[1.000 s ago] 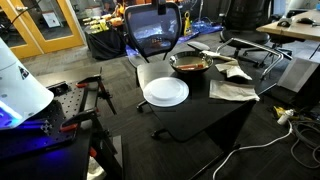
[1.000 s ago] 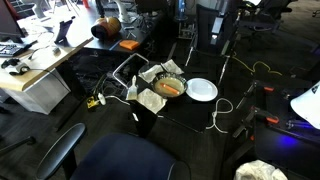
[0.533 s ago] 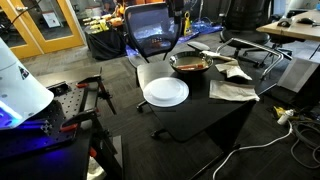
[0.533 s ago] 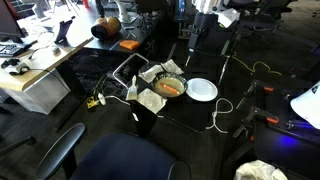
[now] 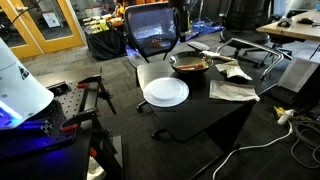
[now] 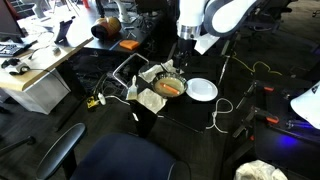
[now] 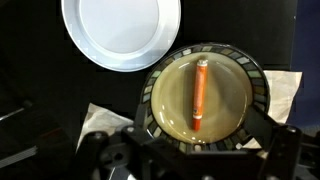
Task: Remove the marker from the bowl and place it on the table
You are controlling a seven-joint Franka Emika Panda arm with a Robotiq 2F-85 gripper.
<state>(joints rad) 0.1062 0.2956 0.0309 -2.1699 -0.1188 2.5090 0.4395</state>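
Note:
The red marker [image 7: 200,92] lies in the middle of the brownish bowl [image 7: 160,100] with the shiny rim. The bowl stands on the black table [image 7: 30,95], next to the white plate [image 7: 120,30]. My gripper [image 7: 200,142] is open and empty, above the bowl, with one finger on each side of it. In an exterior view the arm comes down from the top, and the gripper [image 6: 183,63] hangs just above the bowl [image 6: 170,88], next to the plate [image 6: 202,90]. The bowl [image 5: 190,64] and the plate [image 5: 165,92] also show on the table [image 5: 200,115].
Crumpled light cloths [image 5: 232,91] lie on the table beside the bowl, also seen in the wrist view [image 7: 285,90]. An office chair [image 5: 152,30] stands behind the table. A wooden desk [image 6: 45,62] and floor cables [image 6: 225,105] are nearby.
The arm has come into an exterior view from the top and lowered toward the bowl. Bowl, marker and plate have not moved.

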